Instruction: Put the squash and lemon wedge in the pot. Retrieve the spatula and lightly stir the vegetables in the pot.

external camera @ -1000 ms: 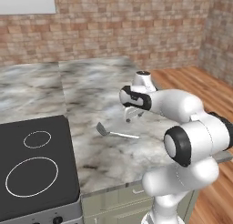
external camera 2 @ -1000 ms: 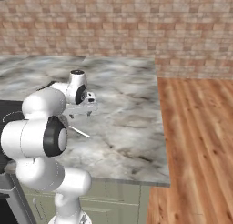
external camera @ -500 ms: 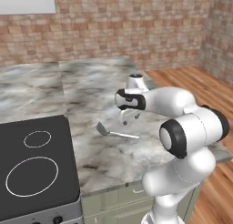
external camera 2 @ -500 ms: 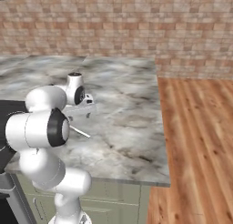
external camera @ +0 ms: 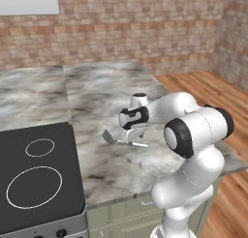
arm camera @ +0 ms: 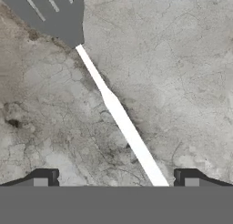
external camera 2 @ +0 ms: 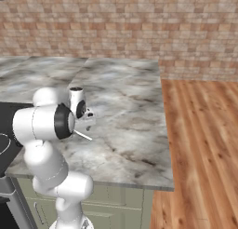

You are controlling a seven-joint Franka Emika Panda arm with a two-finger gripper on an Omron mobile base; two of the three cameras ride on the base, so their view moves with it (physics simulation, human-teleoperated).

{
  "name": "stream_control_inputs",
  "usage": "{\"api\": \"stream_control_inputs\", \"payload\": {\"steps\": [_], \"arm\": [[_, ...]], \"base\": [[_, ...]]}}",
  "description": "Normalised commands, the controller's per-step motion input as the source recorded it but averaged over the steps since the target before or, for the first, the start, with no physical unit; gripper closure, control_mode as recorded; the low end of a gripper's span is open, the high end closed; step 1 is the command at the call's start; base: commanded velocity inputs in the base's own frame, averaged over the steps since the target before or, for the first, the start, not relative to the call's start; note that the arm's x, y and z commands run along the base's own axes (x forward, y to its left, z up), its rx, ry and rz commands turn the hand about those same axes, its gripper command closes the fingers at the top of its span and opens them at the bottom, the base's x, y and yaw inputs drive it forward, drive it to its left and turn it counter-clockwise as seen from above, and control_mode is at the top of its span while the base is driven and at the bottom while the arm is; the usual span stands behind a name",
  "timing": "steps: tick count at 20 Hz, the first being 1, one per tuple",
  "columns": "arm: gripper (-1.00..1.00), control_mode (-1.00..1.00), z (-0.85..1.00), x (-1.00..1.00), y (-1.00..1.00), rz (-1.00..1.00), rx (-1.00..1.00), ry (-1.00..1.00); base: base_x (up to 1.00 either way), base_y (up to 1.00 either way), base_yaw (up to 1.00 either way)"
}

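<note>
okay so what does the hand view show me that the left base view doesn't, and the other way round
Hand view alone: the slots in the grey head of the spatula, and the pale handle running down between the two dark fingertips of the open claw.

Left base view alone: the black cooktop beside the marble counter, the brick wall, the wood floor, and the white arm reaching down over the spatula.

Both: the spatula lying flat on the marble counter, not gripped.

access: bare marble counter [arm camera: 182,82] flanks spatula [arm camera: 113,109] both sides | obstacle: cooktop [external camera: 34,174], well apart
</note>
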Motion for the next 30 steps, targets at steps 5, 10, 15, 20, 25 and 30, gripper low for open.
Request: {"api": "stream_control_inputs", "payload": {"steps": [5, 10, 15, 20, 25, 30], "arm": [[-1.00, -1.00, -0.05, 0.12, -0.03, 0.11, 0.00, 0.06], [-1.00, -1.00, -0.01, 0.00, -0.08, 0.12, 0.00, 0.06], [-1.00, -1.00, -0.25, 0.00, 0.00, 0.10, 0.00, 0.02], [-1.00, -1.00, -0.30, 0.01, 0.00, 0.07, 0.00, 0.00], [-1.00, -1.00, -0.19, 0.05, 0.00, 0.04, 0.00, 0.00], [-1.00, -1.00, -0.11, 0.01, 0.00, 0.00, 0.00, -0.03]], "base": [[0.00, 0.00, 0.00], [0.00, 0.00, 0.00], [0.00, 0.00, 0.00], [0.00, 0.00, 0.00], [0.00, 0.00, 0.00], [0.00, 0.00, 0.00]]}}
